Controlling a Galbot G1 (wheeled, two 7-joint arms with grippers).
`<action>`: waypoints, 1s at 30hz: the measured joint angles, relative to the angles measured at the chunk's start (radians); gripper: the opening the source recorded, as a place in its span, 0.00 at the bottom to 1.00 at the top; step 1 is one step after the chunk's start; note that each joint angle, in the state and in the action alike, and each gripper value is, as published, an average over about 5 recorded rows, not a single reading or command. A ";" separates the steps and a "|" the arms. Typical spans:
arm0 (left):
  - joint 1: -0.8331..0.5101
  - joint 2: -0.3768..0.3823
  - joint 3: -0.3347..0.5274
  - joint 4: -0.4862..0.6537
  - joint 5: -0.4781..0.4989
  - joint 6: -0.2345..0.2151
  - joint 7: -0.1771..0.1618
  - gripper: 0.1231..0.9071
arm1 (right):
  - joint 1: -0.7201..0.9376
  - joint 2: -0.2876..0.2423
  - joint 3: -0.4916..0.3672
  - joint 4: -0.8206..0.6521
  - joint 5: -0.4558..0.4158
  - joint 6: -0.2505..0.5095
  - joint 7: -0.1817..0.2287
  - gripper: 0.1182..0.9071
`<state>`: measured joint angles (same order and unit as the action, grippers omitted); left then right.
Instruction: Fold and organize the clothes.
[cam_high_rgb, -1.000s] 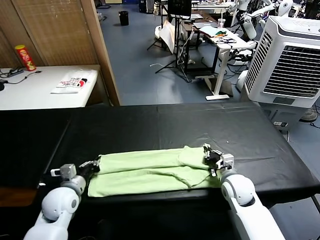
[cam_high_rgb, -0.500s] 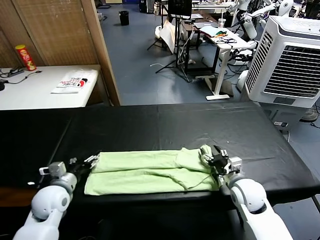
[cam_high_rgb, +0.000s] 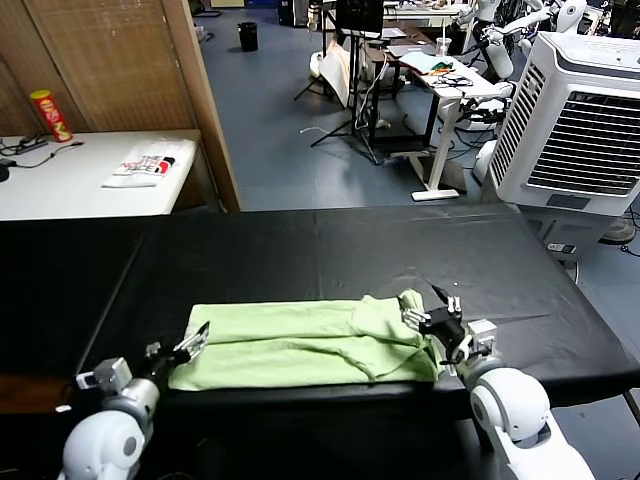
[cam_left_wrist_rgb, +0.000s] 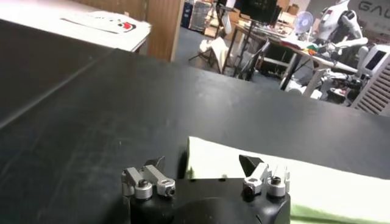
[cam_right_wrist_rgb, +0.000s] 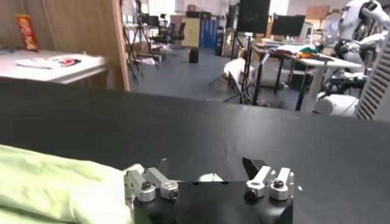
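- Pale green T-shirt (cam_high_rgb: 305, 345) lies folded into a long flat band on the black counter (cam_high_rgb: 330, 255), near its front edge, running left to right. No print is visible on the upward face.
- Right end of the shirt carries a small bunched fold (cam_high_rgb: 385, 315).
- Left tool (cam_high_rgb: 192, 342) sits at the shirt's left end, just off the near-left corner. Fingers spread wide, nothing between them. In the left wrist view (cam_left_wrist_rgb: 204, 167) the shirt's corner (cam_left_wrist_rgb: 244, 176) lies just beyond the fingertips.
- Right tool (cam_high_rgb: 437, 318) sits at the shirt's right end, beside the bunched fold. Fingers spread wide and holding nothing; the right wrist view (cam_right_wrist_rgb: 204, 164) shows green cloth (cam_right_wrist_rgb: 55, 176) near one finger, not gripped.
- Far left: a white side table (cam_high_rgb: 80, 180) with a white printed item (cam_high_rgb: 140, 167) and a red can (cam_high_rgb: 50, 115).
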<state>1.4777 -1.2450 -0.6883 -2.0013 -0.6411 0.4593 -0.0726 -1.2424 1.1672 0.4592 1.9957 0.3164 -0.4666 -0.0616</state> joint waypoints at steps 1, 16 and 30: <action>0.007 -0.005 0.000 -0.003 0.011 -0.003 0.002 0.86 | -0.001 0.001 0.000 0.002 0.000 0.001 0.000 0.86; 0.070 -0.066 0.006 -0.006 0.098 -0.046 0.009 0.81 | -0.014 0.011 -0.006 0.008 -0.010 0.010 -0.009 0.86; 0.047 -0.070 0.014 0.023 0.169 -0.075 0.021 0.04 | -0.024 0.031 -0.012 0.002 -0.063 0.027 -0.025 0.86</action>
<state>1.5249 -1.3149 -0.6740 -1.9787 -0.4726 0.3840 -0.0517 -1.2668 1.1979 0.4474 1.9978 0.2530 -0.4396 -0.0863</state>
